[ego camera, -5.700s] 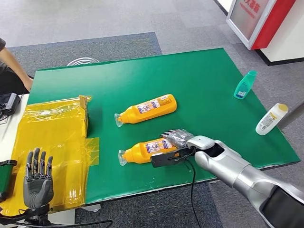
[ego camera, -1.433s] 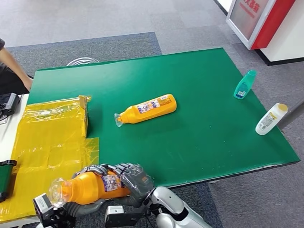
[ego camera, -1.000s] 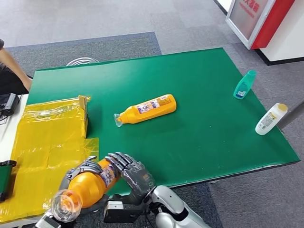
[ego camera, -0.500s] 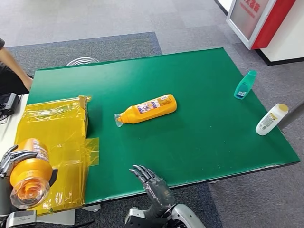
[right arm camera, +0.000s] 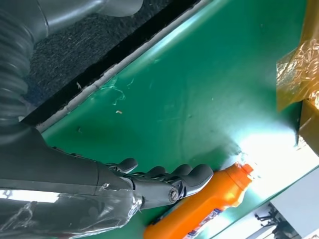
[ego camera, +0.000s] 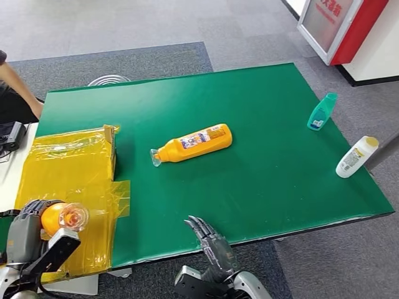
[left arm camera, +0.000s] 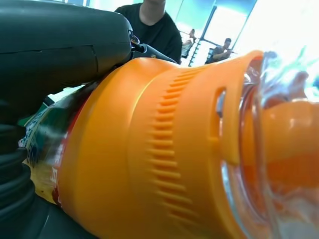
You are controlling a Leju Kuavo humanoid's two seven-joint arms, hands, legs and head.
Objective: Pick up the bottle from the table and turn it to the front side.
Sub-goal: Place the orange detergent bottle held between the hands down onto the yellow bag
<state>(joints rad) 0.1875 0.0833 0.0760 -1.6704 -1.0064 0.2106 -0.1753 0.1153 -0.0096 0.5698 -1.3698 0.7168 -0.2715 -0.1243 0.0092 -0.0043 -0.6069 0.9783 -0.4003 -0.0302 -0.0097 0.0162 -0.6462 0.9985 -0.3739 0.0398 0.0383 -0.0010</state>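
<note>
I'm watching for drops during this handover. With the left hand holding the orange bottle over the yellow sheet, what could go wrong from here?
1. The left hand alone holds the orange bottle, near the table's near left corner; turning it could loosen the hold, and it might fall off the edge.
2. The bottle's smooth rounded body may twist in the fingers.
3. The right hand, open at the green table edge, may bump it when reaching for the second bottle.

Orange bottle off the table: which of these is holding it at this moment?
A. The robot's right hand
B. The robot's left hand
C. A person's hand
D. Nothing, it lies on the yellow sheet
B. The left hand grips the orange bottle over the yellow sheet, its clear cap end free, while the right hand is open with fingers spread near the table edge.
</note>
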